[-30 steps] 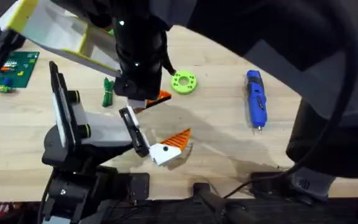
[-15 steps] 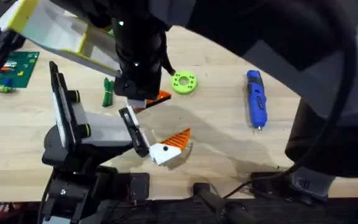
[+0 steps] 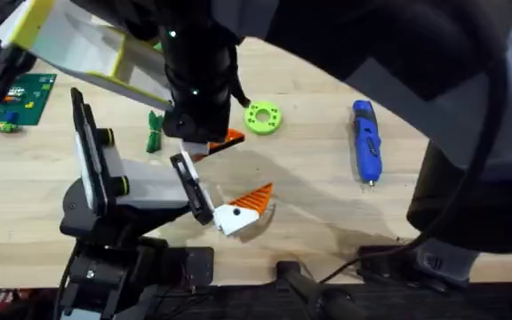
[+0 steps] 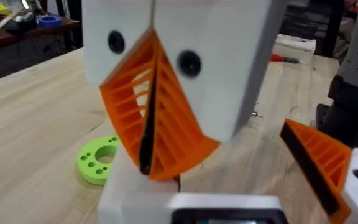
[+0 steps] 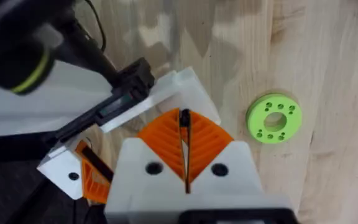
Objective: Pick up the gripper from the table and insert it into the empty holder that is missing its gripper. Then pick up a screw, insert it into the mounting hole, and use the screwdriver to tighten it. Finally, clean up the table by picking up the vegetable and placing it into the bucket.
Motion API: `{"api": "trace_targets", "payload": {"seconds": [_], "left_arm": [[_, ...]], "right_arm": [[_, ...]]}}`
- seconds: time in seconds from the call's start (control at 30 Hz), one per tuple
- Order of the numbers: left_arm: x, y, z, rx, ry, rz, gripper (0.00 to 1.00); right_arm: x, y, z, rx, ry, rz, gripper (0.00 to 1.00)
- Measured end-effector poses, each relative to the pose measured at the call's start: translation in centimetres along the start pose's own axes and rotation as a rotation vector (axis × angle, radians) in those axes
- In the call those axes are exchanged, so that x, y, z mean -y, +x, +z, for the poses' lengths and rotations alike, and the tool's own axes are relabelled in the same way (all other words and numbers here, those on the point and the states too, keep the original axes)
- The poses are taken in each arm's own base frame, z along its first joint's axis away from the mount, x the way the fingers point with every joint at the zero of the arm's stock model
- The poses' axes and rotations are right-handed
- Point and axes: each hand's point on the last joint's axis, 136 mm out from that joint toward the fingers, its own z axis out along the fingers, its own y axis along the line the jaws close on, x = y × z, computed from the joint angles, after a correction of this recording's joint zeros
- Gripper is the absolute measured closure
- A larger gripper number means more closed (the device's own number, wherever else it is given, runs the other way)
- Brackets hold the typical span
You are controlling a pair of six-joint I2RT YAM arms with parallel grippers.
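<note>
Where wood table (image 3: pixel 327 213) ends, dark room furniture behind.

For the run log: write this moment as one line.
right pincer: shut, near holder | screwdriver: lying on table | vegetable: on table | ring: on table

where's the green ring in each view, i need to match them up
overhead: ring on the table right of centre, between the dark arm and the screwdriver.
left wrist: ring on the wood at lower left, beside the orange pads.
right wrist: ring on the wood at right of centre.
shared landmark: the orange fingertip with a black dot in its white base.
</note>
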Motion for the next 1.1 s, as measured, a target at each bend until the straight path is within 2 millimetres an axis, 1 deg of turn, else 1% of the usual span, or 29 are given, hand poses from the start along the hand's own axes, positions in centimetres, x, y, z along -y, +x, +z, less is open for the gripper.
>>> {"api": "trace_targets", "payload": {"seconds": [0.27, 0.33, 0.37, 0.53, 0.57, 0.63, 0.87, 1.0, 1.1], "left_arm": [[0.0, 0.0, 0.0, 0.0, 0.0, 0.0, 0.01], [0.0, 0.0, 0.0, 0.0, 0.0, 0.0, 0.01], [0.0, 0.0, 0.0, 0.0, 0.0, 0.0, 0.01], [0.0, 0.0, 0.0, 0.0, 0.001, 0.002, 0.01], [0.0, 0.0, 0.0, 0.0, 0.001, 0.002, 0.01], [0.0, 0.0, 0.0, 0.0, 0.001, 0.002, 0.01], [0.0, 0.0, 0.0, 0.0, 0.001, 0.005, 0.01], [0.0, 0.0, 0.0, 0.0, 0.001, 0.005, 0.01], [0.0, 0.0, 0.0, 0.0, 0.001, 0.005, 0.01]], "right_arm": [[0.0, 0.0, 0.0, 0.0, 0.0, 0.0, 0.999], [0.0, 0.0, 0.0, -0.001, 0.0, -0.003, 0.921], [0.0, 0.0, 0.0, 0.0, 0.0, 0.0, 0.863], [0.0, 0.1, 0.0, -0.004, 0.004, -0.01, 0.121], [0.1, 0.2, 0.0, -0.009, 0.006, -0.013, 0.037], [0.2, 0.2, 0.0, -0.009, 0.007, -0.011, 0.009], [0.4, 0.1, -0.4, 0.002, 0.019, -0.012, 0.005], [0.6, -0.5, -1.8, 0.045, 0.035, -0.012, 0.006], [1.0, -0.6, -2.9, 0.072, 0.045, -0.002, 0.007]]}}
